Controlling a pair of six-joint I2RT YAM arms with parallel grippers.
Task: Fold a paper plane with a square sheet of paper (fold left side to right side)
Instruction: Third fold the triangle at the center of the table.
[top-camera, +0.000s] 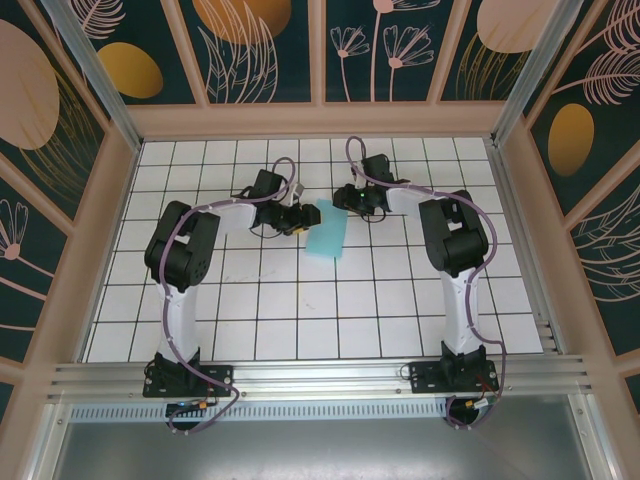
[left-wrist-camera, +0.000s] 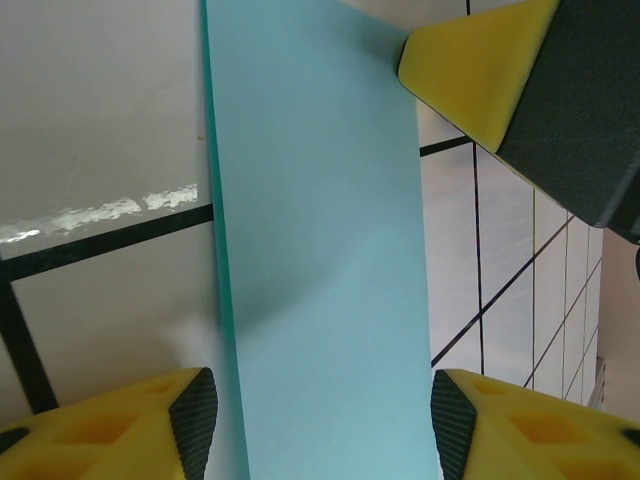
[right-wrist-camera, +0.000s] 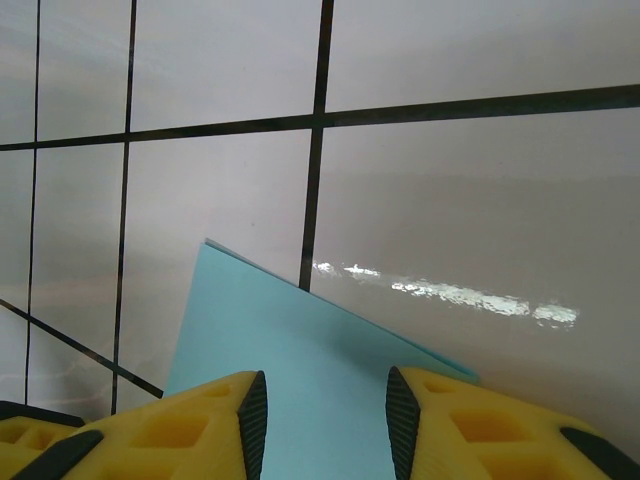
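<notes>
The white grid-tiled table (top-camera: 300, 320) carries 1 folded turquoise sheet of paper (top-camera: 327, 230) toward its far side.

Turquoise paper (left-wrist-camera: 320, 250) runs between the left gripper's (left-wrist-camera: 323, 410) spread jaws over white tiles (left-wrist-camera: 100, 120).

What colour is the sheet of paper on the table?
Light turquoise, plain and unmarked; the paper shows best in the left wrist view.

This was a robot test cell in a lab, not a home or shop. A left arm (top-camera: 178, 268) and a right arm (top-camera: 458, 245) stood bolted to an aluminium rail (top-camera: 320, 374) at the near edge of a white gridded table (top-camera: 320, 320). A tan frame (top-camera: 315, 119) and dark panels (top-camera: 250, 45) printed with leaves and flowers walled it in.
</notes>
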